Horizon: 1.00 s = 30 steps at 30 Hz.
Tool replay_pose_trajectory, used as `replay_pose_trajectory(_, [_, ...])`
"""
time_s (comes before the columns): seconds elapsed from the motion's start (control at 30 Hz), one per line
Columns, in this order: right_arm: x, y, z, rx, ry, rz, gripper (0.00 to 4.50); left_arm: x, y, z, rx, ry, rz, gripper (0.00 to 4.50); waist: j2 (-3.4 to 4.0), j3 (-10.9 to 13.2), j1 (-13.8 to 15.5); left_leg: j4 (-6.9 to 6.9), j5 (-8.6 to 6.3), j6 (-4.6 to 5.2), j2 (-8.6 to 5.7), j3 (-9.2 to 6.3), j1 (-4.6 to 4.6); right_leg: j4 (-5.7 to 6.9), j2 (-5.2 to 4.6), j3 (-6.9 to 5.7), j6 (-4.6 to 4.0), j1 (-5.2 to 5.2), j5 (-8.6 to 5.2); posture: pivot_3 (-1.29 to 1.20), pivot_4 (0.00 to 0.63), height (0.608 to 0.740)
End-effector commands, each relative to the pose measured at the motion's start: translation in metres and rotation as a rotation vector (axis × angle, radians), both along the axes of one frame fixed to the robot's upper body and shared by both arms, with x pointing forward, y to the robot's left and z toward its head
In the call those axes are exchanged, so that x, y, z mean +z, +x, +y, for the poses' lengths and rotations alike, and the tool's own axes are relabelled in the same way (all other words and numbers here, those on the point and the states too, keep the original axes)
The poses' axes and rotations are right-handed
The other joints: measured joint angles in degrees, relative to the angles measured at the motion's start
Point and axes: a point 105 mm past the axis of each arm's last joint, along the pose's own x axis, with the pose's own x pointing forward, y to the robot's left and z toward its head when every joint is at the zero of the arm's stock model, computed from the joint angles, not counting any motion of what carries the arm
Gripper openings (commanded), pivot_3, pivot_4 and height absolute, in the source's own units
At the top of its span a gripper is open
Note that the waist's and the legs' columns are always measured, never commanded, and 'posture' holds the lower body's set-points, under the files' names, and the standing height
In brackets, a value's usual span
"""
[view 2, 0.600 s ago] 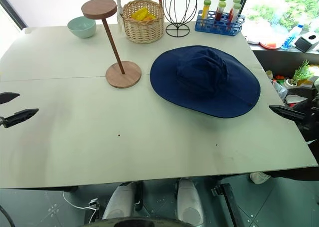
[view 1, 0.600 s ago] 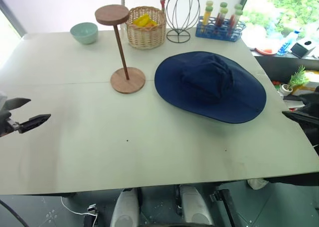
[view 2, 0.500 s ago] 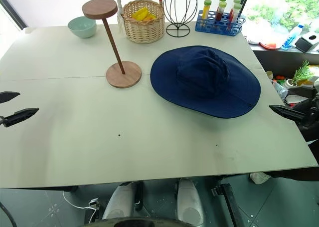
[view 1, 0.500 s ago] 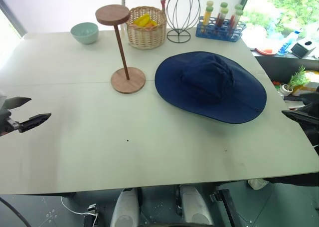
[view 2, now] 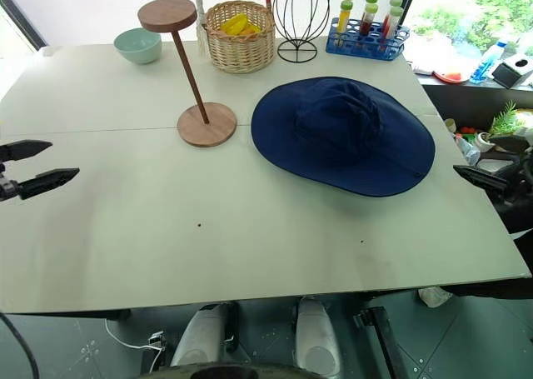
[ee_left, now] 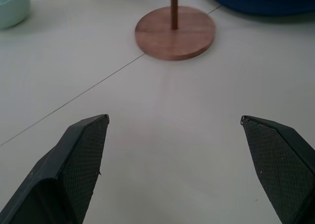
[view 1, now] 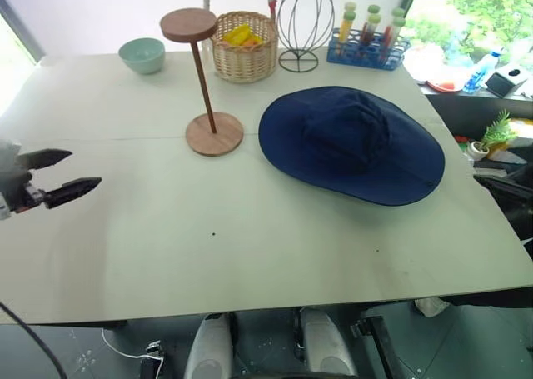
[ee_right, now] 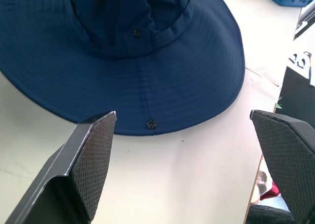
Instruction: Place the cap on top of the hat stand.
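The navy blue cap (view 1: 350, 142) lies crown up on the right half of the white table (view 1: 250, 246). To its left stands the brown wooden hat stand (view 1: 202, 79), its round base (ee_left: 175, 33) on the table and its disc top bare. My left gripper (view 1: 79, 169) hovers open over the table's left edge, pointing toward the stand's base, with nothing between its fingers. At the table's right edge my right gripper (view 2: 487, 161) is open too; in the right wrist view the cap's brim (ee_right: 147, 86) lies just ahead of the open gripper (ee_right: 183, 113).
Along the far edge stand a pale green bowl (view 1: 141, 54), a wicker basket (view 1: 243, 46), a black wire egg-shaped frame (view 1: 304, 21) and a blue rack of test tubes (view 1: 366, 42). A small potted plant (view 1: 497, 133) sits beyond the table's right side.
My left gripper has moved inward over the table toward the stand. My right gripper has shifted slightly away from me. Cap and stand have not moved.
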Motion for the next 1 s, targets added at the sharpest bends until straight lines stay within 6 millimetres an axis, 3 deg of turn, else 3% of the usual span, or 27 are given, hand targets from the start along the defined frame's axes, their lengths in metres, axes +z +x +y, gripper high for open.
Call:
replay_pose_trajectory(0.03, [0.022, -0.003, 0.027, 0.076, -0.118, -0.08, 4.46, 0.027, -0.002, -0.04, -0.196, -0.01, -0.003, 4.5, 0.0, 0.0, 0.17, 0.01, 0.0, 0.0, 0.0, -0.02, 0.0, 0.03, 0.02, 0.0, 0.01, 0.01, 0.0, 0.0, 0.15, 0.74])
replay_pose_trajectory(0.23, [0.016, -0.012, 0.09, 0.183, -0.205, -0.088, 4.46, 0.037, -0.013, -0.094, -0.508, 0.008, 0.086, 4.5, 0.0, -0.01, -0.02, 0.01, 0.01, 0.01, -0.01, -0.03, 0.02, 0.05, 0.04, 0.01, 0.06, 0.04, -0.01, 0.0, 0.15, 0.74])
replay_pose_trajectory(0.33, [0.0, -0.016, 0.123, 0.204, -0.255, -0.084, 4.46, 0.035, -0.012, -0.121, -0.649, 0.047, 0.105, 4.5, -0.02, -0.01, 0.2, 0.09, 0.01, 0.01, -0.01, -0.08, 0.05, 0.18, 0.08, 0.03, 0.06, 0.04, -0.01, 0.0, 0.15, 0.74])
replay_pose_trajectory(0.57, [-0.046, -0.003, 0.139, 0.118, -0.434, -0.095, 4.46, 0.038, -0.004, -0.149, -0.767, 0.035, 0.109, 4.5, -0.13, -0.04, 0.19, 0.32, 0.02, 0.02, -0.09, -0.19, -0.02, 0.08, 0.07, 0.06, 0.04, 0.23, -0.02, 0.0, 0.15, 0.74])
replay_pose_trajectory(1.0, [-0.094, 0.032, 0.146, 0.053, -0.647, -0.155, 4.46, 0.043, -0.001, -0.157, -0.776, 0.02, 0.097, 4.5, -0.23, -0.06, 0.06, 0.38, 0.02, 0.04, -0.09, -0.35, -0.02, 0.16, 0.15, 0.07, 0.08, 0.26, -0.05, 0.0, 0.15, 0.74])
